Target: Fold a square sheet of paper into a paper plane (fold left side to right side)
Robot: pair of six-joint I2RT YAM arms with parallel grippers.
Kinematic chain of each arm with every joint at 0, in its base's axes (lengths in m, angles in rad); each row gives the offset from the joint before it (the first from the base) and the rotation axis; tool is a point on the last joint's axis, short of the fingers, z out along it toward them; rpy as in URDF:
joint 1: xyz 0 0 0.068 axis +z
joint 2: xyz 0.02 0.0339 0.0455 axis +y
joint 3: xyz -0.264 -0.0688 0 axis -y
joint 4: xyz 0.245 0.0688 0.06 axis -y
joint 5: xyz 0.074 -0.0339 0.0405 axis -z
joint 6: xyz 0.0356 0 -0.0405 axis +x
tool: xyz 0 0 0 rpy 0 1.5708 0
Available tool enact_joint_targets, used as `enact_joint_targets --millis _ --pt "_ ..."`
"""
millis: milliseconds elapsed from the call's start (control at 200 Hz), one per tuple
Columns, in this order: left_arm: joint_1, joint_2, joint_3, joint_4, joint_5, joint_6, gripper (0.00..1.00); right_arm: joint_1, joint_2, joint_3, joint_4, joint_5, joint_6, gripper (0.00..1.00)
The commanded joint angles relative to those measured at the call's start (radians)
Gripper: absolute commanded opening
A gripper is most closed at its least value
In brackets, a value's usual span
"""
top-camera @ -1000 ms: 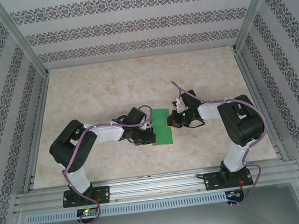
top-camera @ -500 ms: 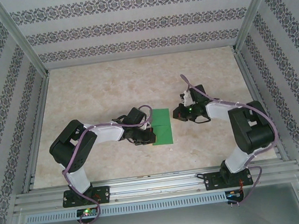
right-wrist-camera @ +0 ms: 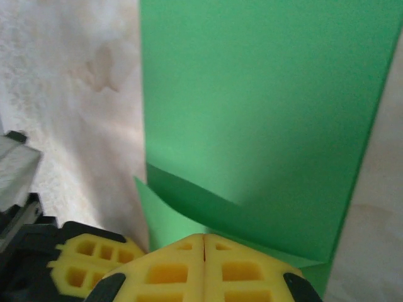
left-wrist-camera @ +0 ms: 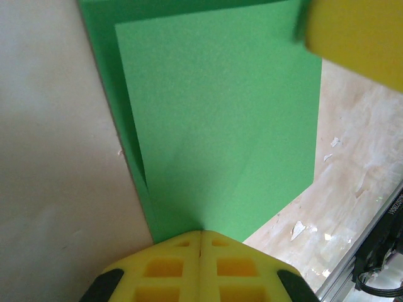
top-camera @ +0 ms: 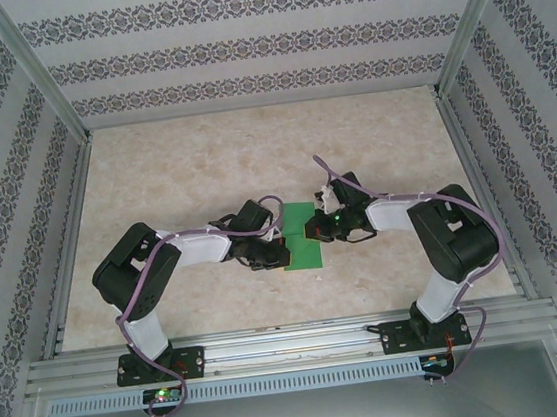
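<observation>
Two grippers, both with fingers pressed together. Left gripper [left-wrist-camera: 200,234] tip sat at left edge of green sheet of paper [top-camera: 306,254]. Right gripper [right-wrist-camera: 203,236] tip sat over opposite edge, above loose flap. Could not tell whether either pinched paper. Sheet lay doubled over, layers slightly offset, on table [top-camera: 203,167] between arms.
</observation>
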Motion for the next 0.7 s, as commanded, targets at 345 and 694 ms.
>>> enact_joint_targets --millis 345,694 --pt "-0.014 0.01 0.013 -0.118 -0.042 0.005 0.07 -0.013 0.054 -0.011 -0.053 0.08 -0.028 0.0" --pt "-0.031 0.028 0.129 -0.101 0.043 0.037 0.06 -0.012 0.075 -0.008 -0.056 0.081 -0.034 0.0"
